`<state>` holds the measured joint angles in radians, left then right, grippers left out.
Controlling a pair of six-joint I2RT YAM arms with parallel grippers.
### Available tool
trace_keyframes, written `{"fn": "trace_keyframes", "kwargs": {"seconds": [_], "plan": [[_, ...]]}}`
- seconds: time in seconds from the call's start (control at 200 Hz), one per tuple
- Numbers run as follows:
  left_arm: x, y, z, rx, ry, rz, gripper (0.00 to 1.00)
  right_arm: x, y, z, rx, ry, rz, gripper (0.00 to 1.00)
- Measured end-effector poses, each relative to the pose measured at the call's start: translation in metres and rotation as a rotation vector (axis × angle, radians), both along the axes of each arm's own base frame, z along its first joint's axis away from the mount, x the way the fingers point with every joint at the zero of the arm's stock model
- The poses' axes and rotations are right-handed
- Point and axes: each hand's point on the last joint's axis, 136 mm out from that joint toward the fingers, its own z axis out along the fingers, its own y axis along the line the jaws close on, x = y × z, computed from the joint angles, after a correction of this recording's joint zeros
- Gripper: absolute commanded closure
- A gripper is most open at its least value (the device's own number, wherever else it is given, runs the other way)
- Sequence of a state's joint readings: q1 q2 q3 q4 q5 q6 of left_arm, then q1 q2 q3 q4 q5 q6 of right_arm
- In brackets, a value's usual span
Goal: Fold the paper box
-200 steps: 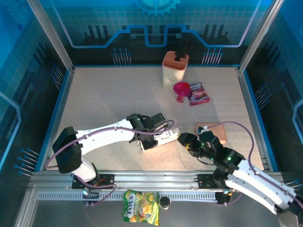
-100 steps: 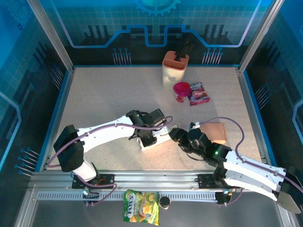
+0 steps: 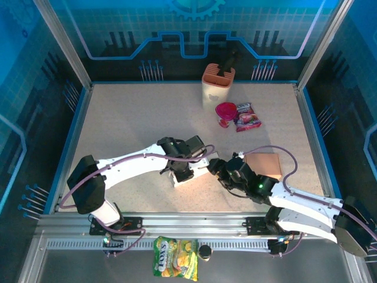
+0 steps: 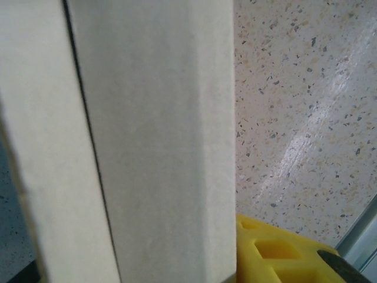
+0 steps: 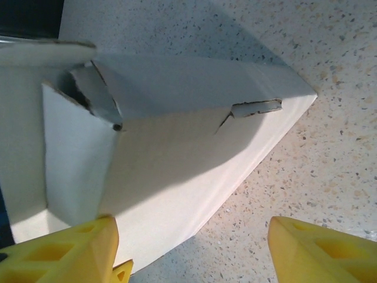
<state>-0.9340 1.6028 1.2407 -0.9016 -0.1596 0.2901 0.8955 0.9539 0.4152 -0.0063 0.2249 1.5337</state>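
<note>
The white paper box (image 3: pixel 191 175) lies on the speckled table, left of centre and near the front. My left gripper (image 3: pixel 186 163) comes down on it from above. In the left wrist view the paper box (image 4: pixel 147 141) stands tall between the jaws. Its side lies flush against the yellow right finger (image 4: pixel 277 253); the other finger is hidden behind it. My right gripper (image 3: pixel 214 167) sits at the box's right end and is open. In the right wrist view the box's open end with a torn flap (image 5: pixel 177 153) lies ahead, one corner reaching between the fingertips (image 5: pixel 82 250).
A flat brown card (image 3: pixel 263 164) lies just right of the right arm's wrist. At the back stand a cream and orange holder (image 3: pixel 218 84), a pink cup (image 3: pixel 225 112) and a snack packet (image 3: pixel 247 116). A yellow candy bag (image 3: pixel 175 257) lies on the front rail.
My right arm has swung left and brought its gripper up to the box's right end, jaws a little wider. The left gripper and the box have barely moved.
</note>
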Motion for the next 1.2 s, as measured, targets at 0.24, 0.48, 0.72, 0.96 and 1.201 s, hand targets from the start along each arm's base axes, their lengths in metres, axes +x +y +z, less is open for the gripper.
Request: {"fn": "trace_keyframes", "kwargs": {"seconds": [0.24, 0.48, 0.72, 0.96, 1.201], "plan": [[0.003, -0.007, 0.007, -0.094, -0.028, 0.002, 0.58, 0.001, -0.008, 0.018, 0.044, -0.036, -0.02, 0.26], [-0.004, -0.005, 0.004, -0.114, -0.011, -0.009, 0.58, 0.022, -0.008, 0.037, 0.158, -0.054, -0.062, 0.27], [-0.003, -0.004, 0.003, -0.11, -0.009, -0.005, 0.61, 0.024, 0.004, 0.031, 0.194, -0.015, -0.048, 0.32], [0.001, -0.002, 0.003, -0.116, -0.005, 0.008, 0.63, 0.024, 0.002, 0.036, 0.205, -0.031, -0.051, 0.31], [0.001, -0.002, 0.003, -0.121, 0.0, 0.012, 0.63, 0.014, -0.012, 0.065, 0.264, -0.113, -0.064, 0.3]]}}
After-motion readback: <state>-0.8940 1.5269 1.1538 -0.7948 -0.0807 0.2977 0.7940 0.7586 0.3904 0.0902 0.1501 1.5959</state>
